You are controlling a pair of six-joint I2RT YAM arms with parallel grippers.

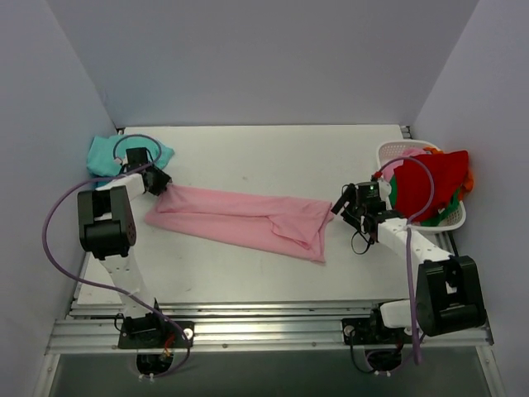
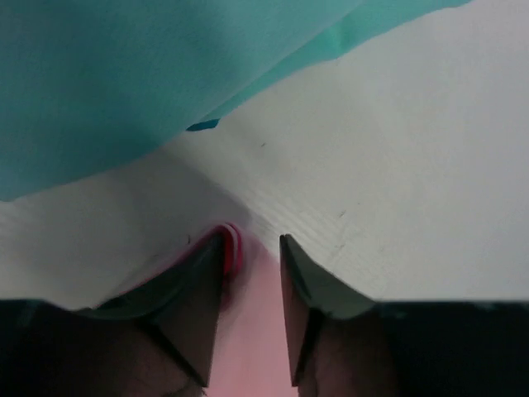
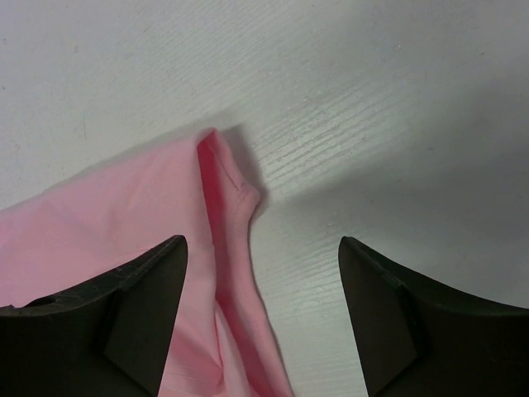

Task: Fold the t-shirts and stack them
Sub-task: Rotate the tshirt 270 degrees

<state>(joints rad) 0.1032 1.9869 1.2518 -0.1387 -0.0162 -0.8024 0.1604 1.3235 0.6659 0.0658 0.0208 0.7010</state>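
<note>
The left gripper (image 2: 252, 248) is standing slightly open at the far-left corner of the pink t-shirt (image 1: 240, 217). In the left wrist view its fingers (image 2: 194, 289) are showing a narrow gap. Pink cloth is lying in that gap, and the folded hem is touching the inner tip of one finger only, so the gripper is not clamping the fabric. The fingertips are resting low against the counter (image 1: 273, 157).

The right gripper (image 3: 263, 248) is standing wide open and holding nothing. Its two fingers are straddling the right-hand corner of the pink t-shirt, which is reaching up between them without touching either one. One fingertip is hanging over pink cloth and the other over bare counter.

The pink t-shirt is lying flat on the counter as a long, narrow folded band. It is running from the left gripper at the far left diagonally down to the right gripper, and a loose fold is overlapping its right half.

The teal t-shirt (image 1: 103, 153) is lying bunched at the far-left corner of the counter, just behind the left gripper and apart from the pink t-shirt. In the left wrist view it is filling the upper left.

A white basket (image 1: 388, 153) is sitting at the right edge of the counter, and a red garment (image 1: 434, 178) is piling up above its rim.
</note>
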